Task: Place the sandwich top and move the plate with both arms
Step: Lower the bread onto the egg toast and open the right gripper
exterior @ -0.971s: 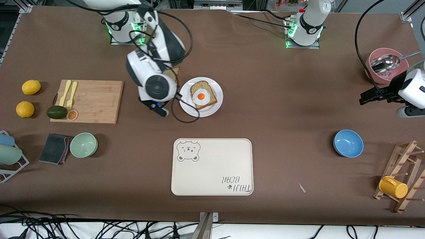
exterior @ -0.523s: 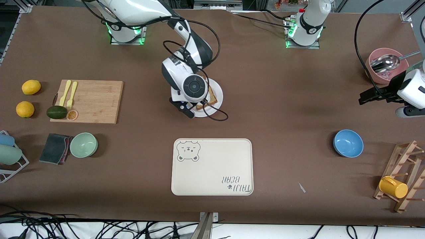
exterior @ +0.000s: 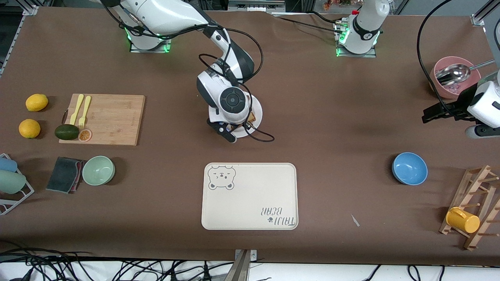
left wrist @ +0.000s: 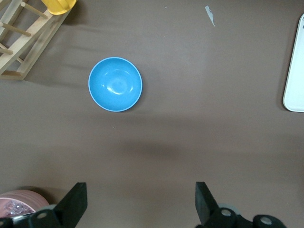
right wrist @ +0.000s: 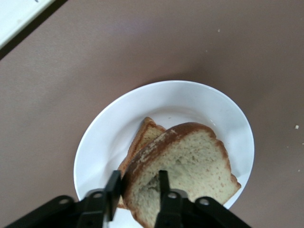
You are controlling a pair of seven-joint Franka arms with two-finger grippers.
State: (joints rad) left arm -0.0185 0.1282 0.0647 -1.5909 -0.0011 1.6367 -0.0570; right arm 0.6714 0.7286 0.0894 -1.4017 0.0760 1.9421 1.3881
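The white plate (exterior: 256, 114) (right wrist: 190, 99) lies mid-table, farther from the front camera than the cream tray. The sandwich top (right wrist: 194, 161), a light brown slice with a darker crust, leans tilted on a darker slice (right wrist: 141, 140) on that plate. My right gripper (right wrist: 138, 175) is low over the plate. Its fingers stand parted astride the top slice's edge, and a pinch dent shows beside one finger. In the front view the right arm's wrist (exterior: 233, 100) hides most of the bread. My left gripper (exterior: 429, 116) (left wrist: 140, 187) waits open and empty above bare table by the pink bowl.
The cream bear tray (exterior: 250, 197) lies nearer the front camera than the plate. A cutting board (exterior: 113, 117) with forks, avocado and lemons is toward the right arm's end. A blue bowl (exterior: 409, 168), pink bowl with spoon (exterior: 453, 76) and mug rack (exterior: 474, 208) are at the left arm's end.
The right arm carried the top slice over the plate and lowered it onto the egg slice. Its fingers have parted from their tight pinch. The left arm has not moved.
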